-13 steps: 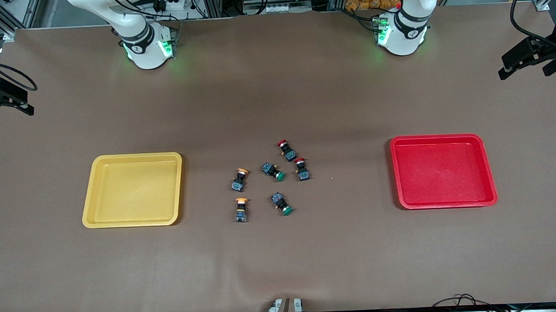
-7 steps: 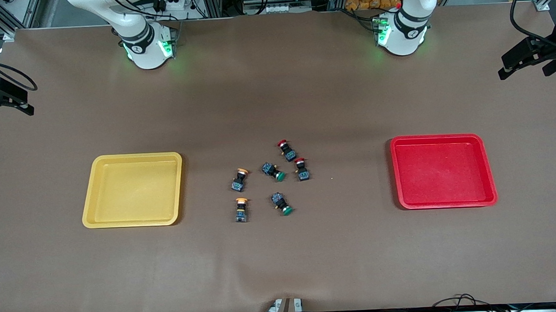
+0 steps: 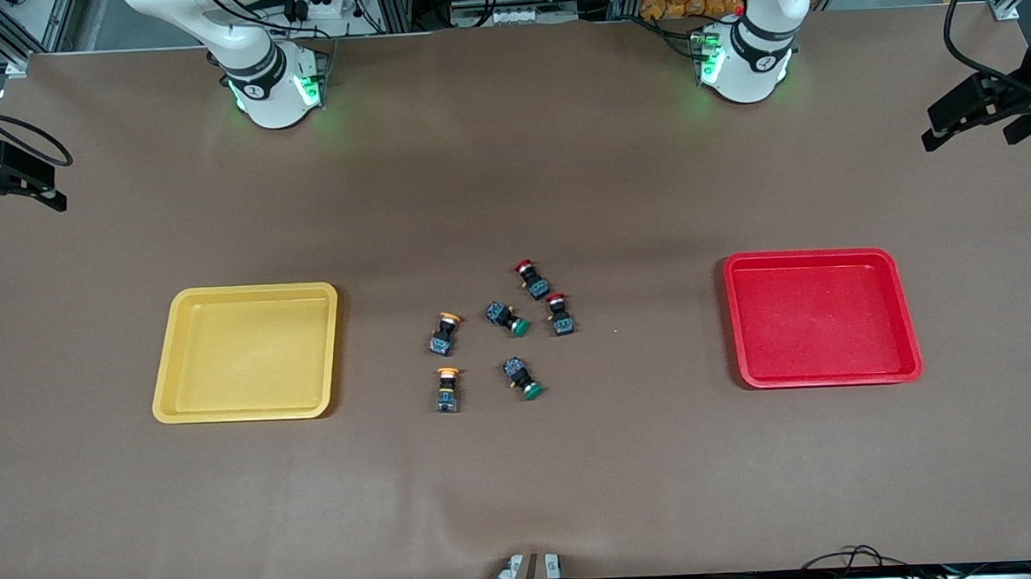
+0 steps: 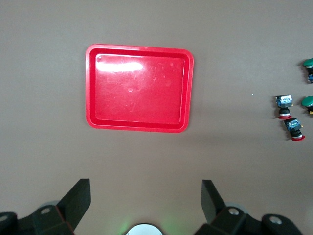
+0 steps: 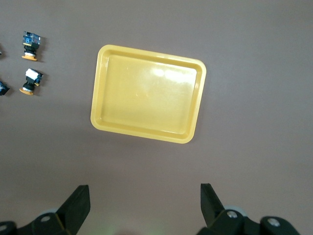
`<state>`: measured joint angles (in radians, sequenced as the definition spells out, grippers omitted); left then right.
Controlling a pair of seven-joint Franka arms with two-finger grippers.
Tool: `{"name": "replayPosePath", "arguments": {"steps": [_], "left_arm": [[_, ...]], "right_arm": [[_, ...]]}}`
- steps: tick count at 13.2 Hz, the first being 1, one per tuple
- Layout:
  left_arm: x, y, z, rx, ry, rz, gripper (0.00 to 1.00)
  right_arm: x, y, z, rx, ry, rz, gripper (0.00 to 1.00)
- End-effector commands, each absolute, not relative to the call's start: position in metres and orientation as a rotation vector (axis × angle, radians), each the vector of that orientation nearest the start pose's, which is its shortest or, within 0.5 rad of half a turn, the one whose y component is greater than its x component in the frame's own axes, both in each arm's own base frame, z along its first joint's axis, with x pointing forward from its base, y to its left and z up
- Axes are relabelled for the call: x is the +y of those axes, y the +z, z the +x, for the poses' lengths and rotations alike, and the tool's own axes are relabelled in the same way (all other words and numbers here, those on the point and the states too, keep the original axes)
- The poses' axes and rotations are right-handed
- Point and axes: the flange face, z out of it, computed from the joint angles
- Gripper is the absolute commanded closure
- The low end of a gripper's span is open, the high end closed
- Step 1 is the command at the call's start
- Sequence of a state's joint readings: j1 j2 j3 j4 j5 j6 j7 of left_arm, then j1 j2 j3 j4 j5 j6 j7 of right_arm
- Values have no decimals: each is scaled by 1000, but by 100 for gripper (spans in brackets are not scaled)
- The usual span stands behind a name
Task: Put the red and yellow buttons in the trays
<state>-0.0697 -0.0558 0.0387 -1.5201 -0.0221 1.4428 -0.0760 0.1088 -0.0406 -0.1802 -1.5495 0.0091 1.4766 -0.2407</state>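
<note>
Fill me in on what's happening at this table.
Nothing is being handled yet. Two red buttons, two yellow buttons and two green ones lie loose mid-table, between the yellow tray toward the right arm's end and the red tray toward the left arm's end. Both trays hold nothing. The left gripper hangs open high over the red tray's end of the table, the right gripper open over the yellow tray's end.

Movement recorded at the two arms only. The right gripper (image 3: 12, 207), high over the table edge at the right arm's end, has shifted very slightly. The left gripper (image 3: 983, 134), high over the left arm's end, has also shifted slightly.
</note>
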Motion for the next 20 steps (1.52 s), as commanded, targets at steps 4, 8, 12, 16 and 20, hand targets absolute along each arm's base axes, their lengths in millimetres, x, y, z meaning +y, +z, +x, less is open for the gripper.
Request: {"name": "replayPosePath", "arguments": {"steps": [4,8,12,16,20], "left_arm": [[-24,673,527,-68,0,-3141,0],[-22,675,527,-54,-19,-3055,0],[-23,678,525,-45,-29,-3053,0],[-28,670,528,-3,-1,-3061,0],[-37,620,553,14,158,-3049,0]], "right_arm": [[10,650,537,-335,71,-3082,0],[91,611,553,-285,179,-2996,0],[214,543,576,-248,171,-3039,0],[300,430,596,-276,157,-3069,0],[349,315,589,-277,132,-3081,0]]}}
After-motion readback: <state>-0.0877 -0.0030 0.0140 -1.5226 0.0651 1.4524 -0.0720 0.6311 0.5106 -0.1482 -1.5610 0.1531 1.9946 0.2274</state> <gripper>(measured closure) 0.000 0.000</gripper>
